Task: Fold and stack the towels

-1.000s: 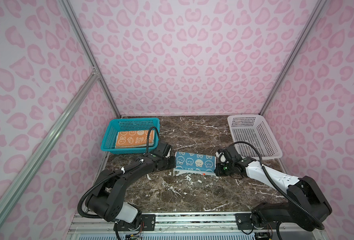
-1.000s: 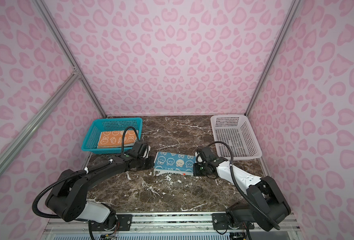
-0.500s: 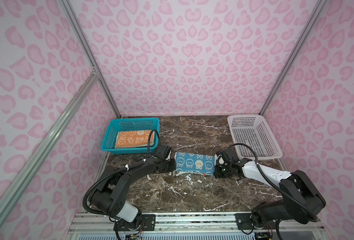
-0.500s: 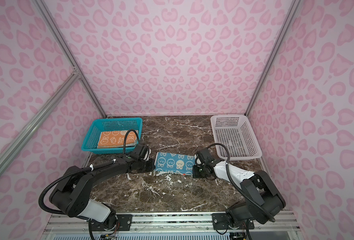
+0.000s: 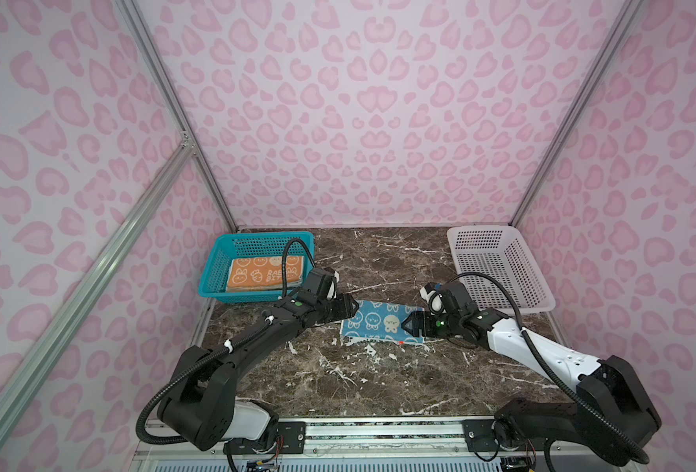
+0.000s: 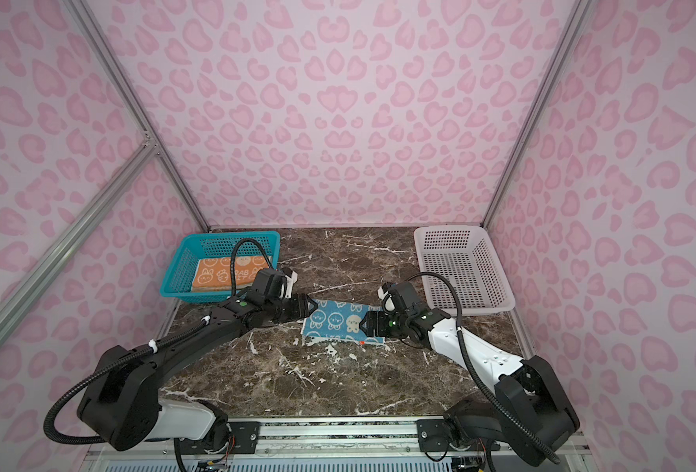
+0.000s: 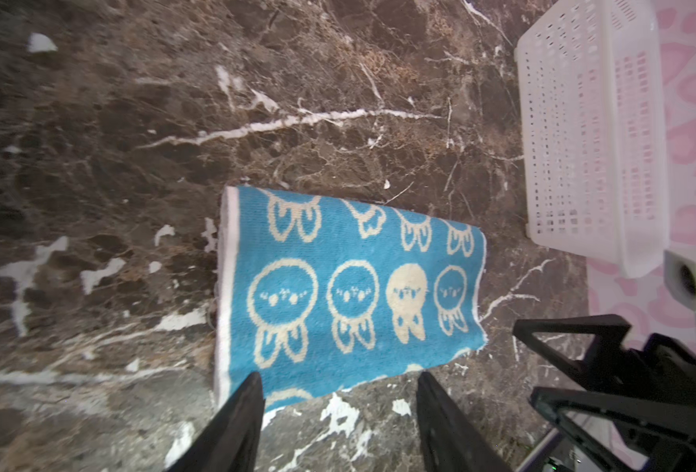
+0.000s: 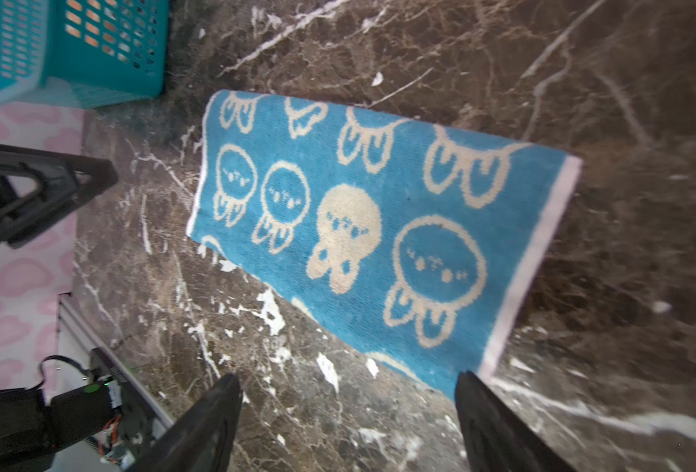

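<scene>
The blue towel (image 5: 379, 325) is lying folded into a long strip on the marble table (image 5: 379, 384). Its layers are not quite matching, and a sliver of the under layer is showing along its front edge in both external views. The left gripper (image 5: 352, 307) is hovering at one short end of the blue towel and the right gripper (image 5: 407, 325) at the other, both with jaws spread and nothing between them. The likely trouble is sitting in that loose lip: a finger coming in low could be catching only one layer and peeling the fold open, or dragging the strip askew on the smooth stone. Behind the blue towel, on the left arm's side, the teal basket (image 5: 215, 265) is holding the orange towel (image 5: 256, 276). Its near rim is standing close to the left arm's cable, so a carry that way is risking a snag. The white basket (image 5: 479, 231) is sitting behind the blue towel's other end. In front of the blue towel, bare table is stretching toward the front rail (image 5: 379, 425), offering the widest room.
</scene>
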Tool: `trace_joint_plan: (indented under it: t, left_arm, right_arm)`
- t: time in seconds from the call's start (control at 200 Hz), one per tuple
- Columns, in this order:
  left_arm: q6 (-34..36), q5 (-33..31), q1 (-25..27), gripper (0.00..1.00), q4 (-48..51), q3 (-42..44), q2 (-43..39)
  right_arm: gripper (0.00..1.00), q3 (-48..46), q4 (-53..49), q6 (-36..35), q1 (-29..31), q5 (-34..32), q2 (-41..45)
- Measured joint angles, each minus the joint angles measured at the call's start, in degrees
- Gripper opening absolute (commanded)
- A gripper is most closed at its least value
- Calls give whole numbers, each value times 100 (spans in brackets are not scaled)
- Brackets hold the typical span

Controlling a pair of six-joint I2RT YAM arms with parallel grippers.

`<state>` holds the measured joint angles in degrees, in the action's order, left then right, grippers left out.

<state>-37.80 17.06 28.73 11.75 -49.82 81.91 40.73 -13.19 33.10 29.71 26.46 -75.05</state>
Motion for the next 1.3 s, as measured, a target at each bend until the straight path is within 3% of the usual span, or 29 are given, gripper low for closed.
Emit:
trace_joint_plan:
  t: [0.195, 0.485, 0.88, 1.16, 1.3]
  left_arm:
    - [-557, 640, 63, 64, -575, 127, 391]
    - [-778, 737, 214, 66, -1023, 527, 964]
    - [-745, 859, 98, 66, -1895, 1034, 1110]
    - [-254, 680, 20, 67, -1495, 1001, 922]
    - [-46, 407, -13, 95, -962, 817, 706]
  right_arm:
    - [93, -437, 1163, 649, 74, 586, -125]
    - [95, -1016, 2264, 1001, -11, 977, -717]
    - [96, -1484, 2916, 599, -789, 1591, -883]
    - [97, -1539, 2682, 94, -1357, 1941, -804]
    - [97, -1366, 1910, 28, -1375, 1637, -444]
